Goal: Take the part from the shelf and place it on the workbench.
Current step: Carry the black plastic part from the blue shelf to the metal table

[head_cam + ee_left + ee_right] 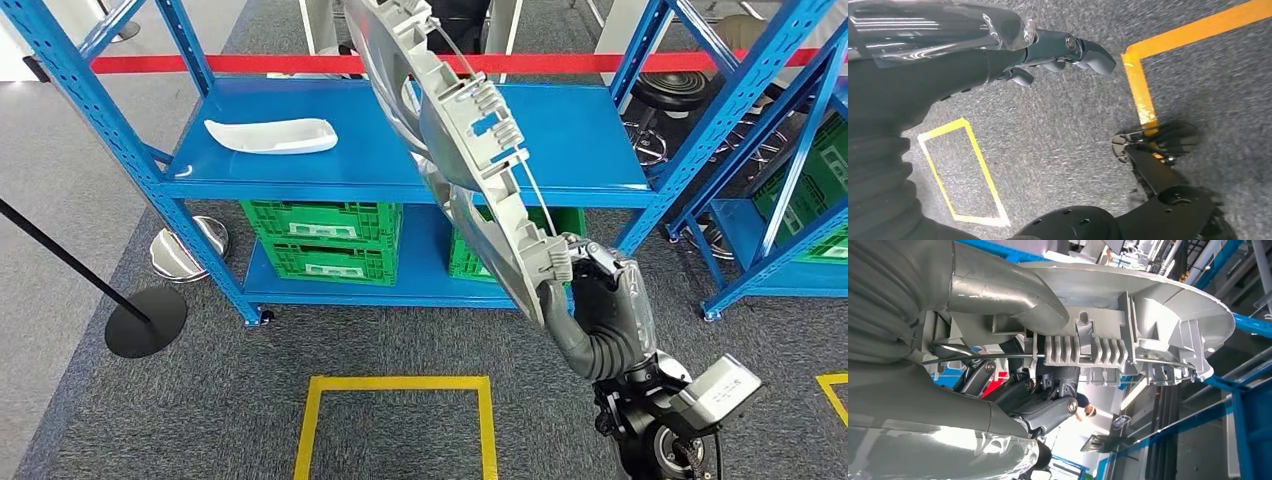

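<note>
A large round silver-grey part (470, 150), like a wheel cover with ribbed clips and a wire ring, is lifted in front of the blue shelf (330, 175), tilted edge-on to the head view. My right hand (600, 300) grips its lower rim. In the right wrist view the dark fingers (1048, 400) and the thick thumb (1003, 295) close on the part's rim (1128, 330). My left hand (1058, 55) hangs over the grey carpet with its fingers curled in and nothing in them. A second white part (272, 135) lies on the shelf's upper board, at the left.
Green crates (325, 240) stand on the shelf's lower board. Yellow tape squares (395, 420) mark the carpet in front. A black stanchion base (145, 320) stands at the left, a red barrier tape (250, 64) runs behind the shelf, and another blue rack (770, 200) stands at the right.
</note>
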Robot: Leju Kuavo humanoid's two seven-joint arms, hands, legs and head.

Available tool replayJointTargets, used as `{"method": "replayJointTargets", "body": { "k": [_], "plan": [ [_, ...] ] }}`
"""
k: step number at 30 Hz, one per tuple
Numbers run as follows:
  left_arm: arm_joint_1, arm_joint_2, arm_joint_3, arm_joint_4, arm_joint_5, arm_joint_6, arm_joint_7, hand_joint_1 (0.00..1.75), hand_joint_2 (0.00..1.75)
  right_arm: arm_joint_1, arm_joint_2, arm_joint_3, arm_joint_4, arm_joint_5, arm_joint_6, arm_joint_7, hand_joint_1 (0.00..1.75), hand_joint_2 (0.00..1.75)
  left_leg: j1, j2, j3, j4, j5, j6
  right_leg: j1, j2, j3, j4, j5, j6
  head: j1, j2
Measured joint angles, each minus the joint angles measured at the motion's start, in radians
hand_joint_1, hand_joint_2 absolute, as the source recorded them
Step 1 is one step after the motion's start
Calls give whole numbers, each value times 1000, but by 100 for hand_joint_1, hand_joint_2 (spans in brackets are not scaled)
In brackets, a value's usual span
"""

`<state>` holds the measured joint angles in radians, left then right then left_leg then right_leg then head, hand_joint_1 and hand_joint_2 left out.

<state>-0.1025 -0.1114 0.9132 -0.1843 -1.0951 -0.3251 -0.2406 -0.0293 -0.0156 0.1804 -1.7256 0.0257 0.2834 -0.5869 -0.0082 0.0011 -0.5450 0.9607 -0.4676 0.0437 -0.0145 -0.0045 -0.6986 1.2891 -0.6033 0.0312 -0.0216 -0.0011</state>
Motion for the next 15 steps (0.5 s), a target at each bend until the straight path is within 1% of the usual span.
{"method": "replayJointTargets", "body": {
  "k": [1,2,3,4,5,6,7,8,9,10,11,12,13,14,15],
  "plan": [
    [0,0,0,0,1,0,0,0,175,0,0,2,2,1,0,-1,175,175,-3,0,-14,3,9,1,1,0,12,16,9,-3,0,0],
    [1,0,0,0,3,1,0,0,175,-2,0,4,4,2,0,-2,175,175,-5,0,-27,7,17,1,3,0,44,-10,34,-9,0,0],
    [1,0,1,0,4,1,-1,0,175,-4,0,7,6,5,0,-5,175,175,-7,0,-39,11,23,0,6,0,90,-67,62,-16,0,0],
    [1,0,2,0,6,2,-1,0,175,-8,0,10,8,9,0,-8,175,175,-9,0,-50,16,29,-2,9,0,144,-145,74,-25,-1,0],
    [2,0,2,0,7,4,-1,0,175,-13,0,14,8,12,0,-12,175,175,-10,0,-58,21,35,-4,13,1,192,-220,76,-31,-1,0],
    [3,0,3,0,8,5,-1,0,175,-17,-1,17,10,15,-1,-17,175,175,-10,0,-65,23,43,-9,16,1,223,-273,70,-35,-1,0],
    [4,0,3,0,8,7,0,0,175,-20,-2,20,12,16,-2,-23,175,175,-9,0,-70,24,51,-14,20,2,237,-304,63,-38,-1,0],
    [6,0,3,0,8,8,2,0,175,-22,-3,21,14,17,-5,-30,175,175,-8,0,-73,23,60,-20,22,2,235,-314,67,-40,-1,0],
    [9,0,3,0,8,9,5,0,175,-24,-5,22,17,17,-9,-36,175,175,-7,-1,-78,22,63,-26,20,0,229,-315,75,-44,0,0],
    [11,1,3,1,8,9,8,0,175,-25,-6,23,20,17,-12,-41,175,175,-7,-2,-84,28,53,-32,18,-1,222,-317,84,-50,0,0],
    [14,1,3,1,7,10,13,0,175,-25,-7,23,22,17,-16,-45,175,175,-6,-2,-93,50,24,-39,14,-3,213,-319,95,-56,-1,0],
    [15,1,3,1,7,10,16,0,175,-25,-9,23,23,17,-19,-48,175,175,-3,-3,-108,93,-21,-45,11,-5,203,-320,106,-60,-2,0],
    [15,2,3,1,6,11,19,0,175,-24,-10,23,25,17,-21,-50,175,175,0,-3,-126,156,-72,-51,11,-5,190,-319,116,-63,-5,0],
    [15,2,3,1,6,11,22,0,175,-24,-11,23,26,18,-23,-51,175,175,5,-2,-143,227,-114,-57,10,-6,176,-317,126,-63,-6,0],
    [16,3,3,1,6,12,23,0,175,-24,-13,23,28,18,-24,-53,175,175,10,-2,-151,283,-133,-61,9,-7,162,-314,135,-62,-6,0]
  ]
}}
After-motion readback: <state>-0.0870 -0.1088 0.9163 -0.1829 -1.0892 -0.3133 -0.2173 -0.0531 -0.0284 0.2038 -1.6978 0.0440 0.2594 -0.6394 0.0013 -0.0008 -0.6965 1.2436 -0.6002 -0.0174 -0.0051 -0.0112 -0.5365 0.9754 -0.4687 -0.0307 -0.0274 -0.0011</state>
